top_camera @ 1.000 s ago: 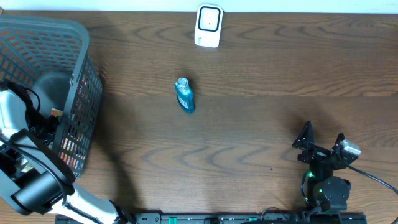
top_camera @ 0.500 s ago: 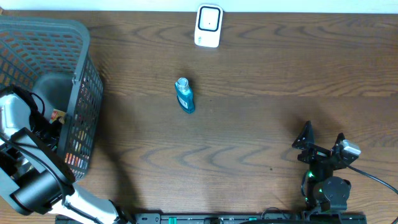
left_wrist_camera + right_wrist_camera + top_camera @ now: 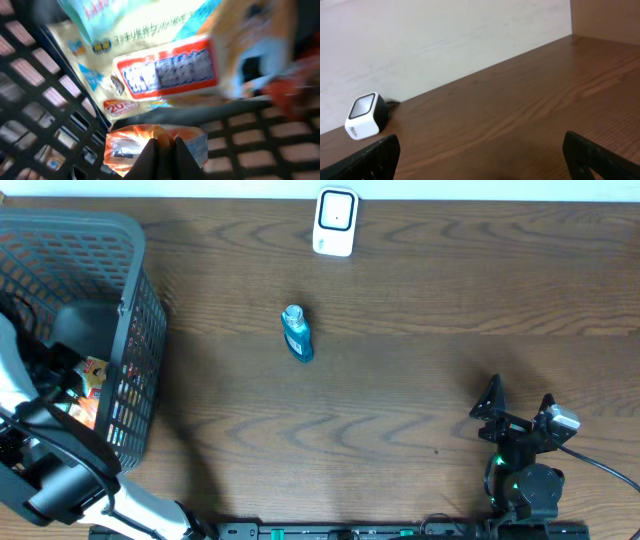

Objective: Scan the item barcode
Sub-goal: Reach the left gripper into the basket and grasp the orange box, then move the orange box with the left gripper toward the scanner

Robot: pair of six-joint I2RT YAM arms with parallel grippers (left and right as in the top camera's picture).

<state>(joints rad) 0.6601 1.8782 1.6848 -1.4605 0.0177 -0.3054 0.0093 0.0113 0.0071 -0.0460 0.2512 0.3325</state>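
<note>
Left pincer (image 3: 164, 144): down inside the mesh basket (image 3: 138, 300), tips pressed together, pinching the film edge of an orange snack packet (image 3: 127, 147). A larger printed bag (image 3: 165, 70) lies just beyond my tips.

Right pincer (image 3: 480, 155): spread wide, holding nothing, over the wooden table (image 3: 520, 110). The white barcode scanner (image 3: 364, 116) sits well ahead, to its left.

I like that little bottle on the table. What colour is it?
The bottle is teal blue, clearest in the overhead view.
</note>
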